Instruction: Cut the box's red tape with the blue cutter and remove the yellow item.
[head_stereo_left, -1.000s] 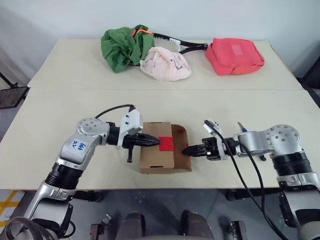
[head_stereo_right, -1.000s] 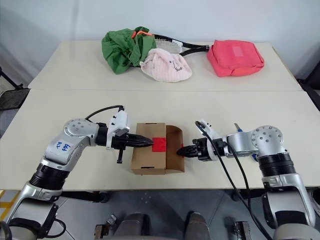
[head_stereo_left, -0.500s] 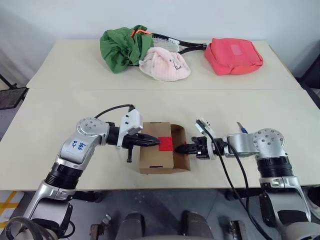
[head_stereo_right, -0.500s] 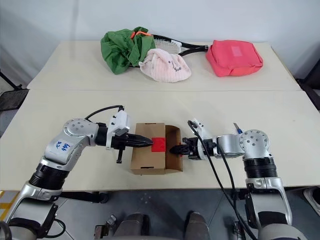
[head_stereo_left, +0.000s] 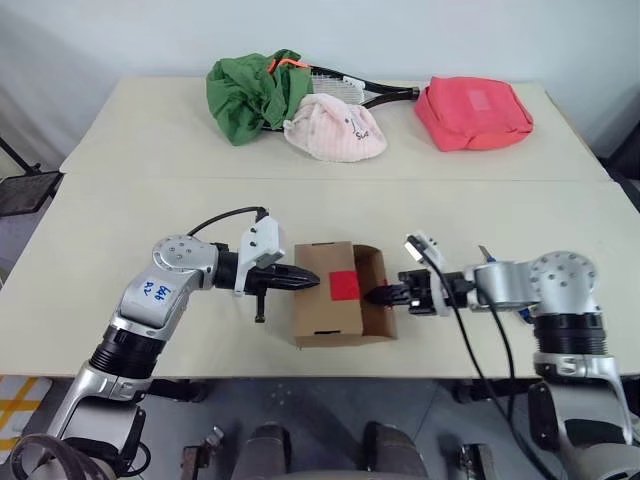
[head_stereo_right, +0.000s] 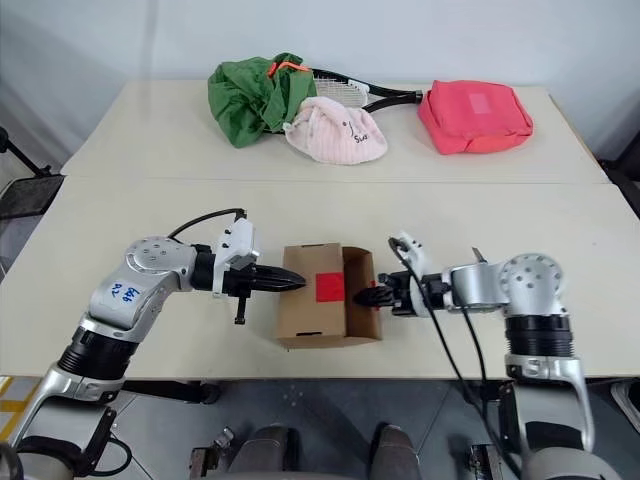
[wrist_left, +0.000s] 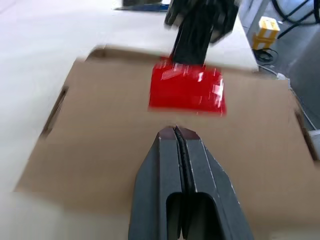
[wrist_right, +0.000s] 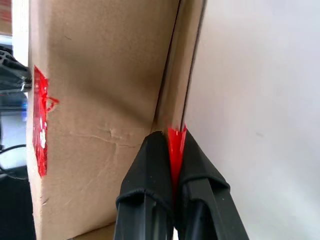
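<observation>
The brown cardboard box (head_stereo_left: 325, 312) lies near the table's front edge, with a red tape (head_stereo_left: 343, 285) patch on top. My left gripper (head_stereo_left: 314, 283) is shut and empty, its tips resting on the box top (wrist_left: 100, 125) just short of the tape (wrist_left: 187, 90). My right gripper (head_stereo_left: 376, 296) is shut on the box's raised right flap, pinching a red tape end (wrist_right: 175, 142) at the flap's edge. A sliver of the blue cutter (head_stereo_left: 483, 253) shows on the table behind my right forearm. A yellow item is on the floor off the table.
On the far table lie a green cloth bundle (head_stereo_left: 245, 88), a pink cap (head_stereo_left: 335, 130), a black-framed racket (head_stereo_left: 375, 95) and a pink-red pouch (head_stereo_left: 472, 112). A seam (head_stereo_left: 150, 178) joins the two tables. Bare tabletop lies left and right of the box.
My right gripper reached into the flap, shut on it and drew back to the right. The box slid slightly right under my still left gripper. The camera shifted a little.
</observation>
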